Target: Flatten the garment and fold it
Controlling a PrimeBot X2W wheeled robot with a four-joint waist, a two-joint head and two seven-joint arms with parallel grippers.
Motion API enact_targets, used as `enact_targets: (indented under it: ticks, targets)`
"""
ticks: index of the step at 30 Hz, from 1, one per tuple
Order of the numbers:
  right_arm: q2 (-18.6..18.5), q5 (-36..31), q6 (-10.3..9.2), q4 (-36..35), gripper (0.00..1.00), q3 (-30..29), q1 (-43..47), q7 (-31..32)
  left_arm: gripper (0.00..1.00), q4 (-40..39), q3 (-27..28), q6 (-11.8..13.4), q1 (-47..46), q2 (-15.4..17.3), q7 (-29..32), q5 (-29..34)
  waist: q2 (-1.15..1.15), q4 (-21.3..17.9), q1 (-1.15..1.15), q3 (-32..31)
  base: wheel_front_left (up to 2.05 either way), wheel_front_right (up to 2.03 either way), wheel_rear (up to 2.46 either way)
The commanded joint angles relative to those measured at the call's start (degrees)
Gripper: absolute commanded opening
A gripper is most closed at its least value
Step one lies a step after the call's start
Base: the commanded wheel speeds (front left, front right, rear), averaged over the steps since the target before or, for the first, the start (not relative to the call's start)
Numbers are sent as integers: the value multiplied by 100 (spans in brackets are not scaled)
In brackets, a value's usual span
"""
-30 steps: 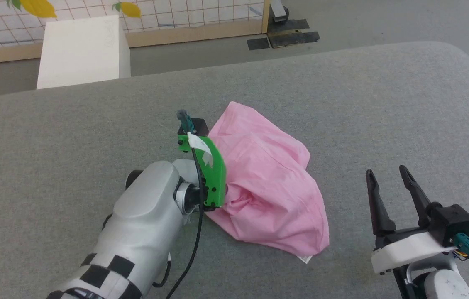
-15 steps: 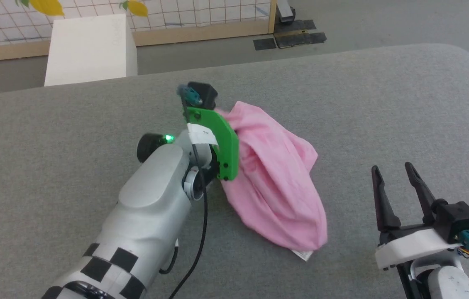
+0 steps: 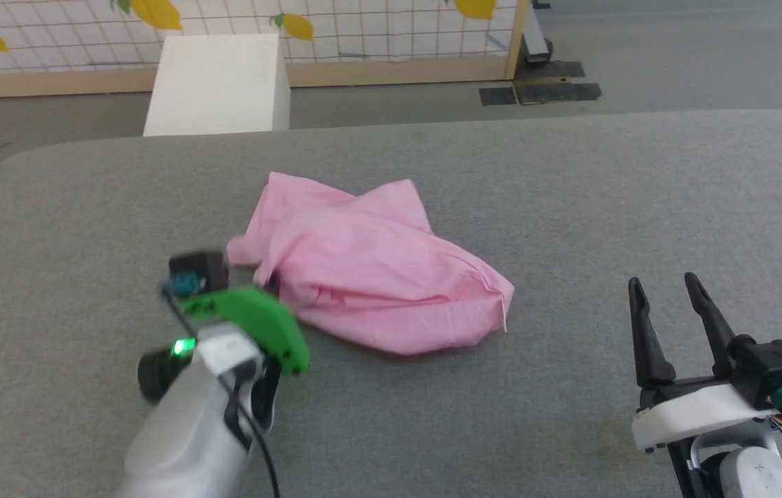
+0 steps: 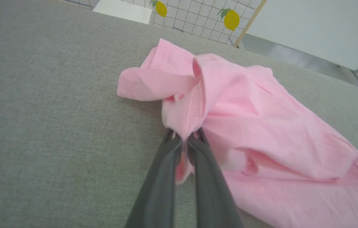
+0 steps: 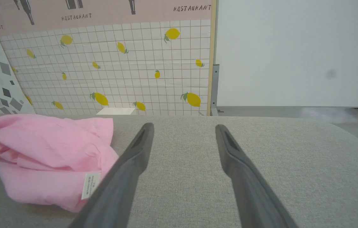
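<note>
The garment (image 3: 377, 277) is a light pink T-shirt lying crumpled in a long heap on the grey padded table (image 3: 571, 207). My left gripper (image 4: 183, 134) is shut on a bunched fold at the garment's (image 4: 261, 126) near-left end. In the head view that gripper (image 3: 272, 280) meets the cloth's left edge, beyond its green wrist mount. A small white label tag (image 5: 90, 185) hangs at the garment's (image 5: 49, 152) right end. My right gripper (image 3: 662, 281) stands open at the lower right, apart from the cloth, with nothing between the fingers of the gripper (image 5: 184, 126).
A white box (image 3: 218, 83) stands on the floor past the table's far edge. Behind it runs a tiled partition with lemon prints (image 3: 363, 28). The table's rounded corners lie at the far left and far right.
The head camera has shifted. My left arm has drawn back toward the near left with the garment's fold, and the heap now lies farther left and stretched sideways. The right gripper is unchanged.
</note>
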Motion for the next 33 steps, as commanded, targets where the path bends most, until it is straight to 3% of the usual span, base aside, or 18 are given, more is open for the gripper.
enact_targets:
  ticks: [1,4,5,6,11,17,21,26,33]
  targets:
    - [2,6,-9,-25,100,-6,58,7,0,-161,47,111,343,90,56,-73,0,151,0,-71,0,0,0]
    - [2,4,-9,-47,100,-20,81,24,0,-567,93,347,1017,239,340,-217,0,268,0,-98,0,0,0]
    - [2,6,-9,-56,100,-18,85,30,29,-698,73,376,1181,280,449,-252,0,296,0,-105,0,0,0]
    - [2,10,-9,-65,100,-18,90,34,100,-883,62,385,1361,316,553,-310,0,331,0,-115,0,0,0]
    - [2,20,-9,-57,100,41,112,48,100,-1705,197,374,1908,452,301,-399,0,394,0,-207,0,0,0]
    - [2,14,-9,-49,100,84,174,68,100,-2465,449,325,2198,488,-1000,-52,0,382,0,-330,0,0,0]
    - [2,-5,-9,-61,100,100,205,82,100,-2607,477,256,2184,429,-1467,177,0,360,0,-367,0,0,0]
    - [2,-10,-9,-98,100,130,219,111,100,-2250,281,177,1922,403,-1430,387,0,338,0,-368,0,0,0]
    - [2,-16,-9,-154,100,220,174,157,100,-1170,41,185,986,368,-492,401,0,283,0,-260,0,0,0]
